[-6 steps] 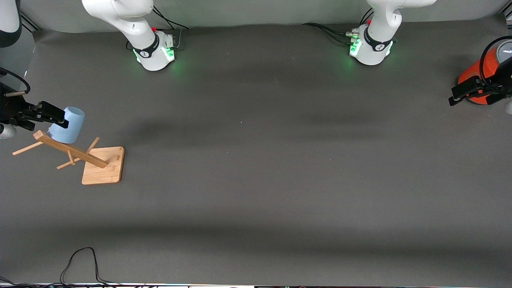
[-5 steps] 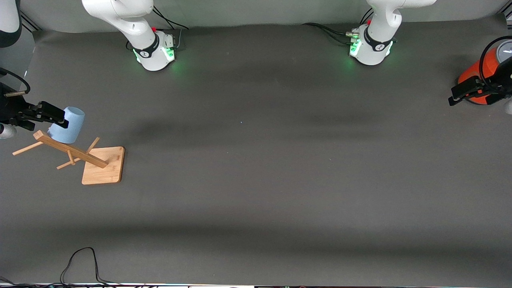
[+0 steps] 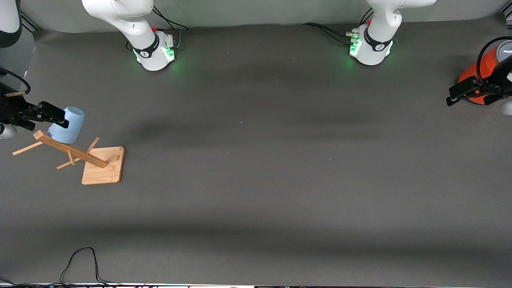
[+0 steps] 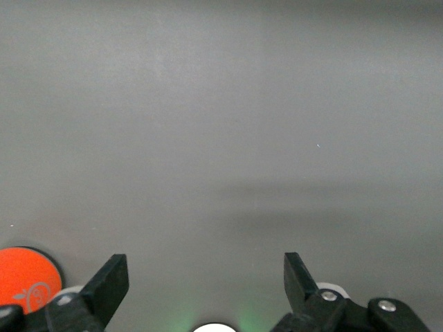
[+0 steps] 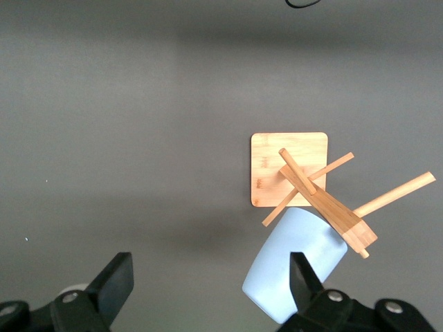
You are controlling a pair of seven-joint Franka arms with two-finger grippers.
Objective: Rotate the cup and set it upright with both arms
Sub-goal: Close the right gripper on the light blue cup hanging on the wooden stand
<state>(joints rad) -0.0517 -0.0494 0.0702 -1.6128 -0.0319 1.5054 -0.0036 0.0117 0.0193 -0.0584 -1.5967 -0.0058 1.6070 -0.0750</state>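
Pale blue is the one cup (image 3: 67, 125) you have here, tilted against the single bamboo rack (image 3: 80, 156), toward the right arm's end of the bench (image 3: 256, 180). The rack has one square base, one slanted post and several thin pegs sticking out. In the right wrist view the cup (image 5: 294, 263) sits against the post's upper end, with the rack's base (image 5: 273, 176) flat on the bench.

You have two tools. The right tool (image 3: 50, 113) is at the cup's side, one black finger showing against the cup's wall; its fingers (image 5: 114, 283) stand wide apart in the right wrist view, gripping nothing. The left tool (image 3: 460, 91) hovers over the one orange cylinder (image 3: 478, 74) at the left arm's end of the bench, fingers (image 4: 111, 283) spread and empty too. The cylinder's orange side (image 4: 24, 277) shows just beside one finger.

Two green-lit arm bases stand along the bench's edge.
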